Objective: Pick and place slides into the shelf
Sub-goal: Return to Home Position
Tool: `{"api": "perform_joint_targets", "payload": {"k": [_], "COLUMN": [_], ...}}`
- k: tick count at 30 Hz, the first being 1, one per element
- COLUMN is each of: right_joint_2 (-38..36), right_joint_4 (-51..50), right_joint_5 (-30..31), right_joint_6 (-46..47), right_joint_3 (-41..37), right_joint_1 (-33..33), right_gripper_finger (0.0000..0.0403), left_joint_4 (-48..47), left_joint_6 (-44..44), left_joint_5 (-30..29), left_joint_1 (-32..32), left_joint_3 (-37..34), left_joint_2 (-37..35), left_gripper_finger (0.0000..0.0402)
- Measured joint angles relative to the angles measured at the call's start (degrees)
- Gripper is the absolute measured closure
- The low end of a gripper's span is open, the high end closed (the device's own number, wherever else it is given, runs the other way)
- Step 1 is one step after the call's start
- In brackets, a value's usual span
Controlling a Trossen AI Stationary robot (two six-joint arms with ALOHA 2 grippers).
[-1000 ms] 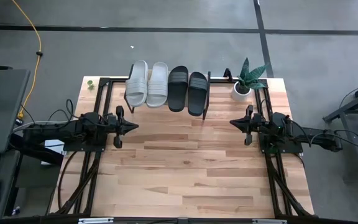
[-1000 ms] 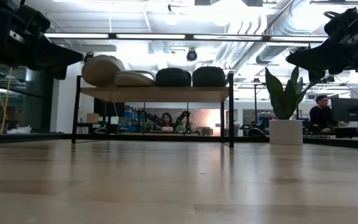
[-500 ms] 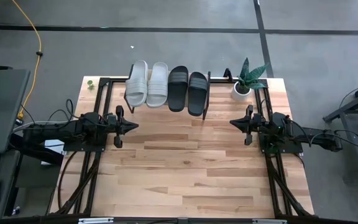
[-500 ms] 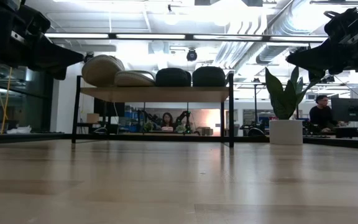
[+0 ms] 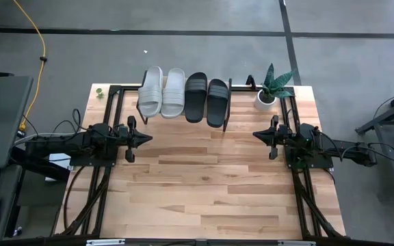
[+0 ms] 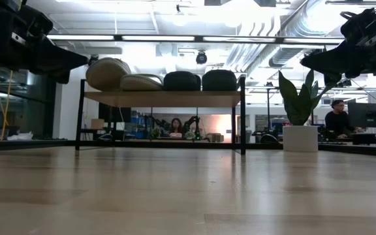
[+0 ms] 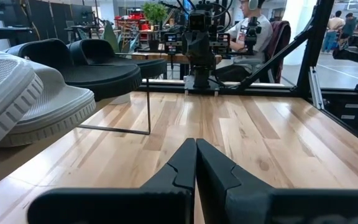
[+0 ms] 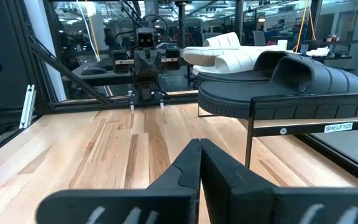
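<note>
Where the wooden counter (image 5: 204,184) reaches its far edge, the shelf (image 6: 162,98) stands bearing four slides in a row: two grey slides (image 5: 161,92) on the left, two black slides (image 5: 207,99) on the right. Nearer, the left fingers (image 5: 141,139) and the right fingers (image 5: 260,134) hover at opposite sides, pointing at each other, both clenched together and empty.

We are reading just one legible marking: a small white sticker (image 8: 337,127) printed in dark letters, "SHELF1(3)" as best we are making it out. It is sitting on the black front rail of the low light-wood shelf, directly beneath a black wide-strap slip-on sandal (image 8: 291,93). We are finding nothing else readable.
</note>
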Motion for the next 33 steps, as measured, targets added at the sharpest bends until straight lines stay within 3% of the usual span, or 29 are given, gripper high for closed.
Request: {"api": "perform_joint_targets", "payload": {"k": [9, 33], "right_joint_2": [0.0, 0.0], "right_joint_4": [0.0, 0.0], "right_joint_5": [0.0, 0.0], "right_joint_6": [6.4, 6.4], "right_joint_3": [0.0, 0.0], "right_joint_1": [0.0, 0.0], "right_gripper_finger": [0.0402, 0.0402], "left_joint_4": [0.0, 0.0], "left_joint_6": [0.0, 0.0], "left_joint_5": [0.0, 0.0], "left_joint_1": [0.0, 0.0], "left_joint_3": [0.0, 0.0], "left_joint_2": [0.0, 0.0], "left_gripper_finger": [0.0401, 0.0401]}}
